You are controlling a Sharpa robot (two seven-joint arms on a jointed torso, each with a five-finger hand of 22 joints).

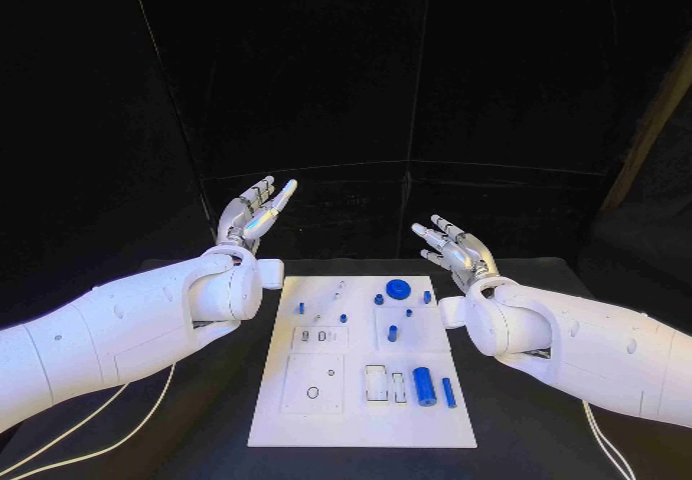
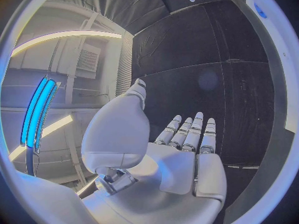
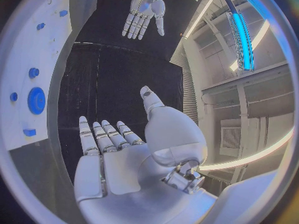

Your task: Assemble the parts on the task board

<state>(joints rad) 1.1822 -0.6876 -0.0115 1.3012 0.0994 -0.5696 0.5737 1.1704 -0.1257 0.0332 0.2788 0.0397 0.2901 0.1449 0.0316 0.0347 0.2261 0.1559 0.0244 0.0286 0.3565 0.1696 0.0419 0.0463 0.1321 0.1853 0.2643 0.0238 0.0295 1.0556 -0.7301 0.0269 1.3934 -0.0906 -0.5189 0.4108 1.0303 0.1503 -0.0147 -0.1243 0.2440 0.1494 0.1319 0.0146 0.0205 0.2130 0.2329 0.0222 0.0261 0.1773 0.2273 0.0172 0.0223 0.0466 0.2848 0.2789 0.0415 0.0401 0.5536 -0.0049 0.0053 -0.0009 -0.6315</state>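
nearest me on the task board [image 1: 289, 425] the blue cylinder [image 1: 424, 385] lies long axis pointing away, on its right side. my right hand [image 1: 454, 250] is nearer, left hand [image 1: 254, 215] farther; both raised, fingers straight, holding nothing.

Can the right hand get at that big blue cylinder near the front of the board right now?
Probably yes. The right hand is open and holds nothing, and the big blue cylinder lies uncovered on the task board, on that arm's side. Nothing stands over it.
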